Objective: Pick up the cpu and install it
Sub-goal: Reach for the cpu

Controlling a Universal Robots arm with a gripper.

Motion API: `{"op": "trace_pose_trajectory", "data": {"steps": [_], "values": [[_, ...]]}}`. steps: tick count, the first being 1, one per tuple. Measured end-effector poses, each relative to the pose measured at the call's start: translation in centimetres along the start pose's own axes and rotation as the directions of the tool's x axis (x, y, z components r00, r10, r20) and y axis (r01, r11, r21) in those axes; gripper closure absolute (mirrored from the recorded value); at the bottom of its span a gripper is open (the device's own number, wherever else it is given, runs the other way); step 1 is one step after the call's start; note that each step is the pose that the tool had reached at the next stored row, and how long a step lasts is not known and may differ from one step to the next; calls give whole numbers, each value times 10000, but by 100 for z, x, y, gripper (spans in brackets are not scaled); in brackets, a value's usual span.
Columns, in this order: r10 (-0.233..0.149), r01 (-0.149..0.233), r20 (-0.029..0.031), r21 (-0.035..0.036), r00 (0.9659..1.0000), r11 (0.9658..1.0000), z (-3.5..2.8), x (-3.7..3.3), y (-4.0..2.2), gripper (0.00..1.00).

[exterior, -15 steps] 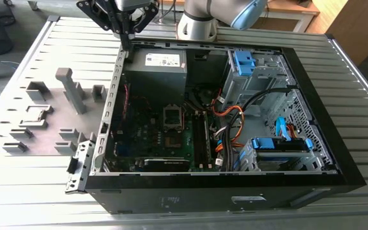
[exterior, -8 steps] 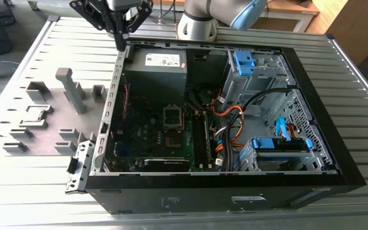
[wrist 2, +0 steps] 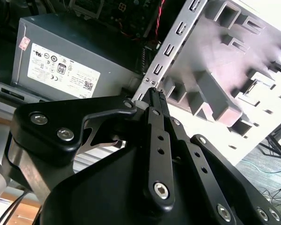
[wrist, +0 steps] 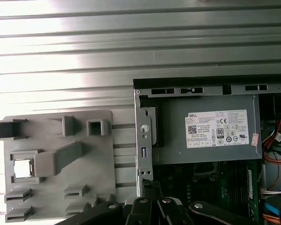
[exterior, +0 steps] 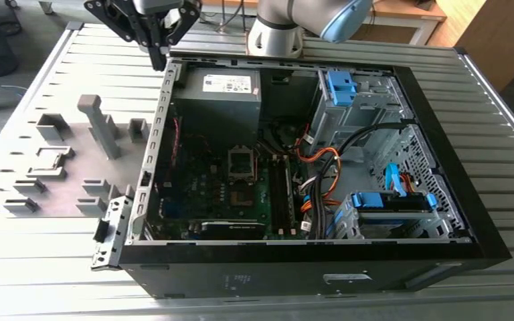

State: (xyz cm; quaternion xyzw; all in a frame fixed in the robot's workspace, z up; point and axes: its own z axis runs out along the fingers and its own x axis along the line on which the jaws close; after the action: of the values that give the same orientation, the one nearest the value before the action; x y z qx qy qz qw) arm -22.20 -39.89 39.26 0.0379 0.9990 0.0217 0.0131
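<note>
Silvery cpu (wrist: pixel 22 168) lies in holder (wrist: pixel 15 153) (claw (wrist: pixel 147 184) at case (wrist: pixel 143 136) edge).

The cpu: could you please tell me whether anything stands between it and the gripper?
Nothing covers the cpu; its top lies bare in its holder. A tall grey post stands beside it, on the side toward the computer case, over whose edge the gripper hovers. A descent from above looks free.
</note>
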Motion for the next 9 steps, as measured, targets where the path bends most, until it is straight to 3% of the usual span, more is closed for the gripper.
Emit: {"op": "trace_pose_trajectory", "data": {"steps": [9], "values": [[-1, 1, 0, 0, 10000, 10000, 3, 164, -13, 89]]}}
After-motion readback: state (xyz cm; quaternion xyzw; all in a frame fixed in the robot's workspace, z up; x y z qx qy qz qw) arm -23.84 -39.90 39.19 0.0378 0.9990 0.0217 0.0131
